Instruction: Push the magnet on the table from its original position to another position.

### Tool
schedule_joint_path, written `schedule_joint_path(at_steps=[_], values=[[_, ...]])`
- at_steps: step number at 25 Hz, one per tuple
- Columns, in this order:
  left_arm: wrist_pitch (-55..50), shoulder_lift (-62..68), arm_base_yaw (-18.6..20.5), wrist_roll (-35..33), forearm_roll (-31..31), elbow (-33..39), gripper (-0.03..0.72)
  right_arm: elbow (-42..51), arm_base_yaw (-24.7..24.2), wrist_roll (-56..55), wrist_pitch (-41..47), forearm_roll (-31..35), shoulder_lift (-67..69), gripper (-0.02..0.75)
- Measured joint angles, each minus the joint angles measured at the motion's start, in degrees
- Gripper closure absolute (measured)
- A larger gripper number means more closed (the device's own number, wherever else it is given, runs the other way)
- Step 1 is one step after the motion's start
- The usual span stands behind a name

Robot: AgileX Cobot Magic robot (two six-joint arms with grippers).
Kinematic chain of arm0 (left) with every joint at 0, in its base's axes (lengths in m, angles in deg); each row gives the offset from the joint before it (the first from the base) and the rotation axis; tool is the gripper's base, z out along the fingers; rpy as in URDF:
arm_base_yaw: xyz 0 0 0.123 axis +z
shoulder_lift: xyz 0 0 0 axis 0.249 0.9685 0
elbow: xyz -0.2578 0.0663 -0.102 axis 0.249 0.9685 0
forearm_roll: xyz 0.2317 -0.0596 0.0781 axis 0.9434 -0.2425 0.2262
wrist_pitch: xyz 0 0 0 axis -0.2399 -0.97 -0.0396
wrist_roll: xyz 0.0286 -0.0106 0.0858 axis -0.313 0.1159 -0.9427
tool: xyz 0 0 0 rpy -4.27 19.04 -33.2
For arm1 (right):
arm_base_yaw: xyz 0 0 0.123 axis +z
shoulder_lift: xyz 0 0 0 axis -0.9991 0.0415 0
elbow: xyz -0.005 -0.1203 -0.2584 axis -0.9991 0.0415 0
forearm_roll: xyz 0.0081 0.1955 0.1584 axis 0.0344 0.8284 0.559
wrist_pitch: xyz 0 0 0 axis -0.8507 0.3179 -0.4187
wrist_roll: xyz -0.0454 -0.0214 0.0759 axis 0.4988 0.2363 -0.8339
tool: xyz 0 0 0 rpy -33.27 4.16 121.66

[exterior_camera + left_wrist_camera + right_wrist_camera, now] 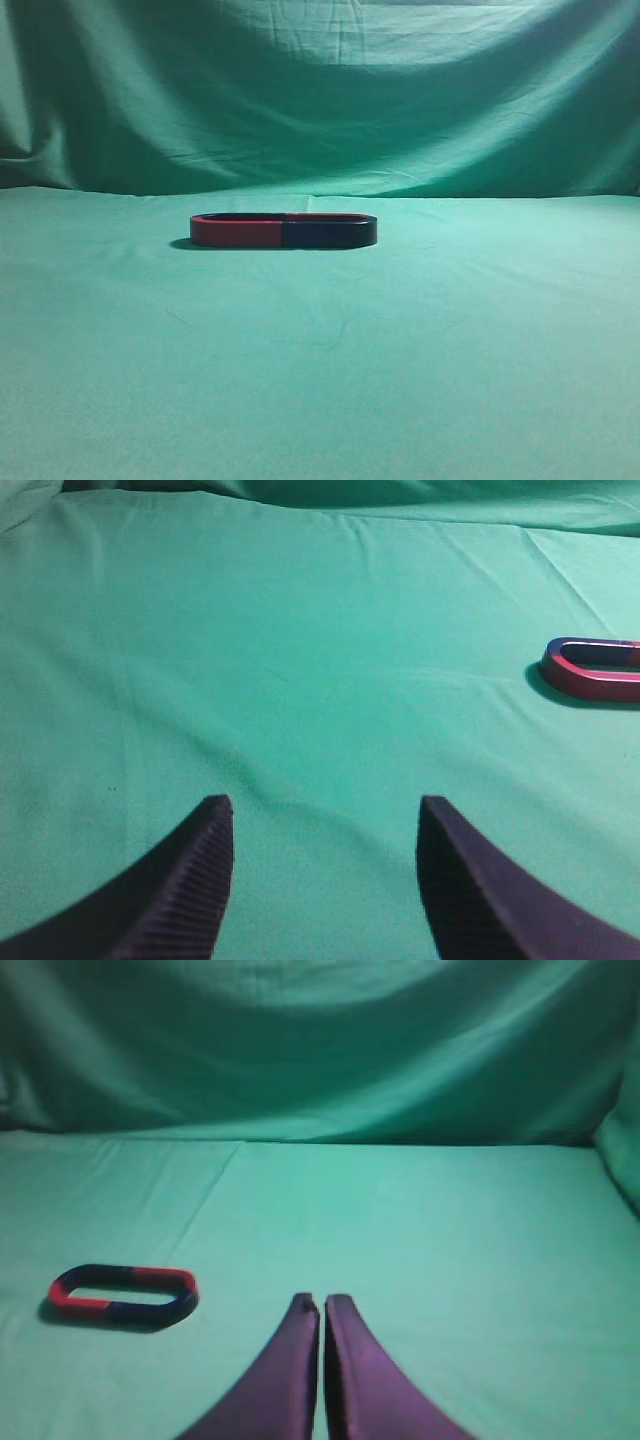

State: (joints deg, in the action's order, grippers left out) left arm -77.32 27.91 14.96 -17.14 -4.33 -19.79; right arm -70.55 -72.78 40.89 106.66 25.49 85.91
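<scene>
Green cloth table (320,380), matching backdrop. Right fingers (322,1305) pressed together, empty; left fingers (215,825) spread, empty. Magnet (330,233) mid-table, abutting red magnet (237,232), untouched. Approach pending; next: closed tips against navy side.

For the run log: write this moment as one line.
dark navy-black U-shaped magnet: untouched, joined to red U-shaped magnet | left claw: open | right claw: shut, empty

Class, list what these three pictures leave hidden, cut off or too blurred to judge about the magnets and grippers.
1. Left wrist view: the red magnet runs off the right edge; the dark magnet is partly out of frame.
2. Exterior view: neither gripper appears.
3. Both wrist views: the bottom edge cuts off the left gripper and right gripper.
</scene>
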Motion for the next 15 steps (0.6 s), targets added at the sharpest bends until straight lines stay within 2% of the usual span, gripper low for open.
schedule_joint_path(at_steps=[4,7,12,15], values=[[0.00,0.00,0.00,0.00,0.00,0.00,0.289,11.48,-6.27,0.00,-7.61,-0.33,-6.65,0.738],[0.00,0.00,0.00,0.00,0.00,0.00,0.289,18.73,-9.73,0.00,-9.31,-0.33,-11.05,0.738],[0.00,0.00,0.00,0.00,0.00,0.00,0.289,27.12,-11.69,0.00,-11.27,-0.33,-13.64,0.738],[0.00,0.00,0.00,0.00,0.00,0.00,0.289,28.22,-11.79,0.00,-11.36,-0.33,-13.66,0.738]])
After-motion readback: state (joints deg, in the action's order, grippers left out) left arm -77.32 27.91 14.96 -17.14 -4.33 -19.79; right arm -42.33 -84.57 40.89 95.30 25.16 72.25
